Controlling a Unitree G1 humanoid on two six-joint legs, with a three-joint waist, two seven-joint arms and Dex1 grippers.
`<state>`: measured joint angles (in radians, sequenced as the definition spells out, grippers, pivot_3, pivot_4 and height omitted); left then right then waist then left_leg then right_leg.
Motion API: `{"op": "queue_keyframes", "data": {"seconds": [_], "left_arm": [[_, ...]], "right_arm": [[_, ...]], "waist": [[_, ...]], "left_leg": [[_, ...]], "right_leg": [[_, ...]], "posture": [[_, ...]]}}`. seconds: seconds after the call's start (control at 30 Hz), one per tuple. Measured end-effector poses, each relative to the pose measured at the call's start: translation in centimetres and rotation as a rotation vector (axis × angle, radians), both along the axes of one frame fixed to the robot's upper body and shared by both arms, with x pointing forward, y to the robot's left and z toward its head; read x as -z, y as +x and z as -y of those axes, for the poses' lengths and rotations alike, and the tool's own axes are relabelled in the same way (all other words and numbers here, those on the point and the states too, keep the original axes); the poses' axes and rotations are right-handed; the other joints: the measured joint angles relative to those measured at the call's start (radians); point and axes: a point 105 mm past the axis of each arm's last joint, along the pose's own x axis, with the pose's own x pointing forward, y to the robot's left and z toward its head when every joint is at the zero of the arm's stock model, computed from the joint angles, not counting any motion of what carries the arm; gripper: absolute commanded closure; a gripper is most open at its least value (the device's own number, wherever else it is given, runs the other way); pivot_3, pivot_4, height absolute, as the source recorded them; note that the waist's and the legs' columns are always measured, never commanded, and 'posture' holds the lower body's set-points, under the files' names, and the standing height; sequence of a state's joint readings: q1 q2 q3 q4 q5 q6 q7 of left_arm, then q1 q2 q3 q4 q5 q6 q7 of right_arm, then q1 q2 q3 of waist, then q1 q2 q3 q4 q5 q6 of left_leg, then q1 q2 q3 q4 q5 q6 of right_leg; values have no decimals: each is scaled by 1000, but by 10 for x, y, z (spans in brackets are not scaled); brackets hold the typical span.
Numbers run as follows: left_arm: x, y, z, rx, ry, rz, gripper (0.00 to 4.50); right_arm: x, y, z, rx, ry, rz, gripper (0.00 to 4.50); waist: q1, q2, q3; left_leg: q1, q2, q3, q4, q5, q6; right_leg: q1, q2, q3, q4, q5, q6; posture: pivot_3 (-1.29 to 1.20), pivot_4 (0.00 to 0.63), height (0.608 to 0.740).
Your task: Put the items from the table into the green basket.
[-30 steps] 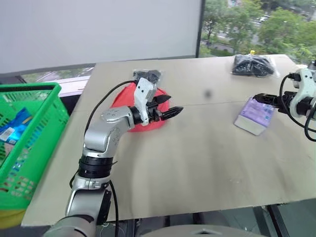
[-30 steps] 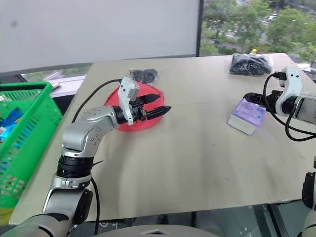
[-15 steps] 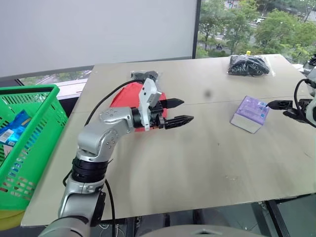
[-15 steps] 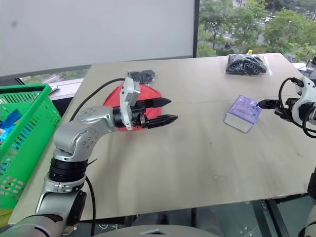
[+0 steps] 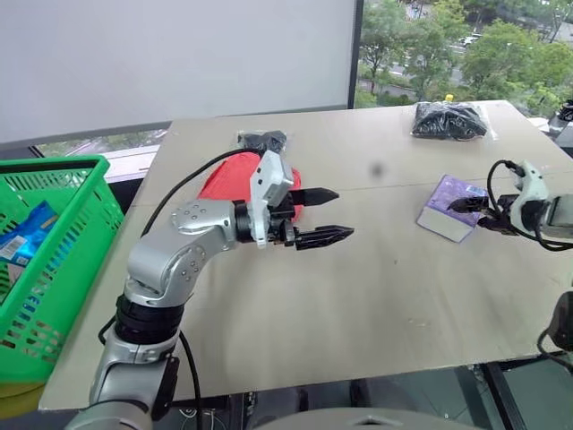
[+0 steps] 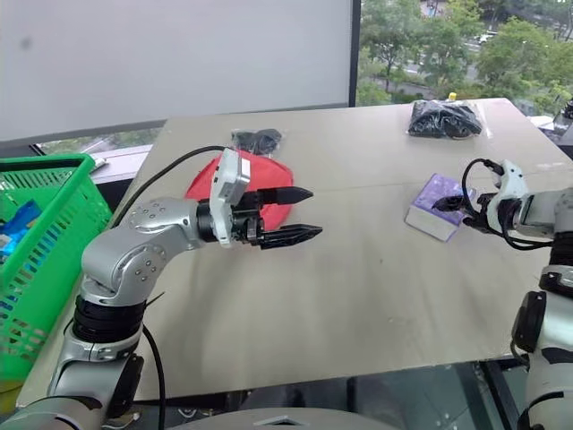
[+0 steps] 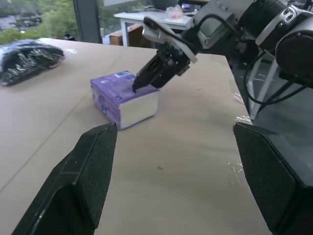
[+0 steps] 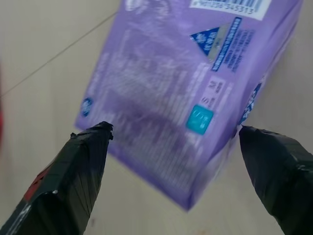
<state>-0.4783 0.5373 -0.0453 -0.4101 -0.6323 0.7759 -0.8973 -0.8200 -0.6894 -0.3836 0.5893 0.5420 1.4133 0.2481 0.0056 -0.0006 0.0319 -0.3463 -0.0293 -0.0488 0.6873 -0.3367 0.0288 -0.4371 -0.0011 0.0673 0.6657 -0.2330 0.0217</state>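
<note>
1. Right gripper (image 6: 458,210) sits at the small purple rectangular packet (image 5: 450,207) on the pale beige worktop (image 5: 376,296). In the right wrist view its fingers are spread, one on each side of the packet, not yet closed on it.
2. Left gripper (image 5: 324,216) hangs empty over the worktop, jaws apart, with the flat red fabric pouch (image 5: 231,178) just behind it.
3. Bright green lattice plastic basket (image 5: 47,260) is well off to the left gripper's outer side, with a blue-and-white plastic packet inside.
4. Two clear bags of black objects remain: one (image 5: 451,118) beyond the right gripper, one (image 5: 262,141) past the pouch.
5. Risk: a fingertip lands on the packet's top and shoves it along the worktop.
6. Risk: an off-centre pinch lets the packet twist out during the long carry to the basket.
</note>
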Motion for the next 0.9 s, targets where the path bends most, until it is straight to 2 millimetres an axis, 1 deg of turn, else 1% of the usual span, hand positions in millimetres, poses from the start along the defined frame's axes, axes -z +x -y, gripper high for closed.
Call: {"op": "queue_keyframes", "data": {"seconds": [0.07,0.13,0.17,0.2,0.23,0.27,0.33,0.4,0.47,0.53,0.6,0.63,0.7,0.77,0.83,0.9], "left_arm": [[1,1,-1,-22,-4,-5,540],[-1,1,-2,-31,-16,-10,540],[-2,0,-2,-33,-20,-11,540],[-3,-2,-2,-31,-21,-11,540],[-3,-2,-2,-31,-21,-12,540],[-4,-3,-2,-33,-31,-29,540],[-4,-3,-3,-41,-38,-43,540],[-2,0,-4,-72,-47,-80,540],[-1,3,-4,-104,-55,-105,540],[5,12,-3,-179,-83,-180,540],[15,21,-3,-248,-122,-306,540],[18,24,0,-265,-158,-381,540],[18,26,6,-268,-203,-458,540],[15,30,7,-286,-249,-513,540],[11,34,3,-306,-287,-551,540],[9,37,1,-316,-324,-591,540]], "right_arm": [[6,1,1,16,-14,-15,1702],[6,3,0,19,-27,-9,2471],[5,4,0,20,-35,-5,2886],[5,6,0,26,-44,4,3423],[5,7,1,28,-47,9,3774],[5,9,0,24,-57,21,4226],[7,10,0,14,-88,35,4263],[9,12,-1,-40,-176,112,4263],[8,12,-4,-76,-192,160,4263],[1,6,-13,-158,-213,234,4263],[-16,-1,-37,-292,-193,335,4263],[-30,-7,-54,-381,-175,405,4263],[-51,-15,-78,-493,-169,507,4263],[-70,-26,-107,-610,-151,605,4263],[-78,-37,-137,-705,-92,669,4263],[-79,-45,-158,-770,-57,696,4263]], "waist": [[9,0,0],[12,-3,-3],[11,-5,-5],[11,-7,-7],[10,-7,-7],[10,-7,-7],[11,-8,-8],[12,-8,-10],[12,-8,-11],[12,-8,-11],[9,-7,-11],[8,-7,-11],[8,-7,-11],[9,-7,-11],[9,-7,-11],[10,-7,-11]], "left_leg": [[0,0,0,0,0,0],[0,0,-1,0,0,0],[0,0,-1,0,0,0],[2,0,-1,0,0,0],[3,0,-1,-1,0,0],[3,0,-1,0,0,0],[4,0,-2,-1,0,0],[4,0,-4,0,0,0],[4,0,-4,0,0,0],[3,0,-5,0,0,0],[3,0,-6,0,0,0],[2,0,-7,0,0,0],[2,0,-8,0,0,0],[2,0,-10,0,0,-1],[2,0,-11,0,1,-3],[2,-1,-12,0,2,-4]], "right_leg": [[0,0,0,0,0,0],[0,0,-1,0,0,0],[1,0,-1,0,0,0],[3,0,-1,-1,0,0],[4,0,-1,-2,0,0],[4,0,-1,-2,0,0],[5,0,-2,-2,0,0],[6,0,-3,-2,0,0],[6,0,-3,-2,0,0],[6,0,-4,-2,0,0],[5,0,-4,-2,0,0],[4,0,-5,-2,0,0],[4,0,-6,-2,0,0],[4,0,-8,-3,0,0],[4,-1,-8,-2,0,0],[4,-2,-9,-2,0,0]], "posture": [[110,0,740],[120,0,740],[120,0,740],[125,0,740],[125,0,740],[133,0,740],[129,0,740],[123,0,740],[102,0,740],[87,0,740],[83,0,740],[72,0,740],[65,0,740],[62,0,740],[63,0,740],[66,0,740]]}}
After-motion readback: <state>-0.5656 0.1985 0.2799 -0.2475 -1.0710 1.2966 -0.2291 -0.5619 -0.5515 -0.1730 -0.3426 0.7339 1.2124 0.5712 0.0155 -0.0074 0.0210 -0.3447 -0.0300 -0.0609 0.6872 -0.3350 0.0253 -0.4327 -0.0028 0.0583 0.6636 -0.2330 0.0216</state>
